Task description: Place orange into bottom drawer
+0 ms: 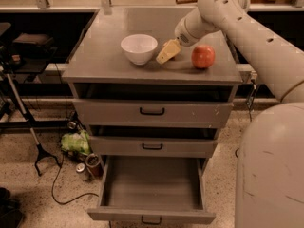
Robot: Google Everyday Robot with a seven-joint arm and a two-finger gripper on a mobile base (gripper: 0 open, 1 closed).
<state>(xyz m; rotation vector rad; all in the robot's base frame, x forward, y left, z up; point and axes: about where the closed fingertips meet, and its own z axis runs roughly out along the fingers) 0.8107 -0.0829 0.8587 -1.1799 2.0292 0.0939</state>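
My gripper (167,52) is down on the grey cabinet top (104,56), between the white bowl (138,48) and a larger reddish-pink round fruit (203,56). The small yellow-orange orange does not show; if it is there, the gripper hides it. The bottom drawer (152,186) is pulled out at floor level below, open with nothing in it, with a small black handle on its front. The two upper drawers are partly open.
My white arm (247,27) reaches in from the right, and my body fills the lower right. A green bag (76,142), cans and cables lie on the floor left of the drawers. A black stand (28,127) is at the left.
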